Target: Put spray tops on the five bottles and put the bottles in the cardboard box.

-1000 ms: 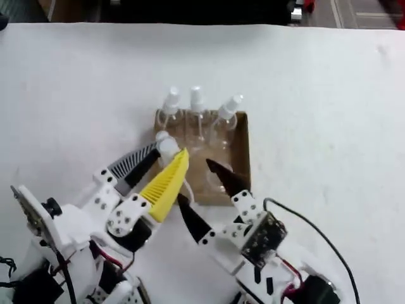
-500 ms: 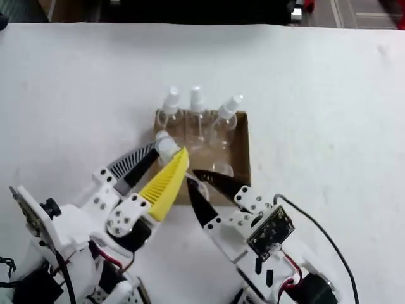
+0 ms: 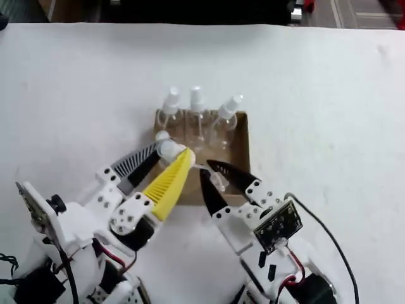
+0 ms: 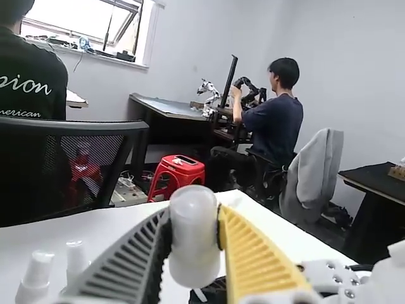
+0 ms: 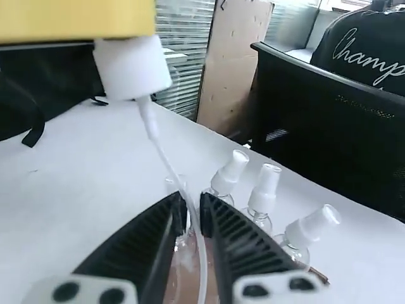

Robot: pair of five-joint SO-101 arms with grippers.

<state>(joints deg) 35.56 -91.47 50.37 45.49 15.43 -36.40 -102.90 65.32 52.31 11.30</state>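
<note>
- The white desk (image 3: 329, 95) carried a shallow brown cardboard box (image 3: 242, 136).
- The left gripper (image 3: 172, 151), with one yellow and one grey ribbed finger, was squeezed onto a white plastic spray top (image 4: 193, 234) held above the box.
- The right gripper (image 5: 192, 197), over the box's near part, seemed to have its black fingers closing around the top's thin dip tube.
- Three clear capped bottles (image 3: 197, 120) stood along the box's far wall.
- The top's thin dip tube (image 5: 168, 158) hung down between the black fingers.
</note>
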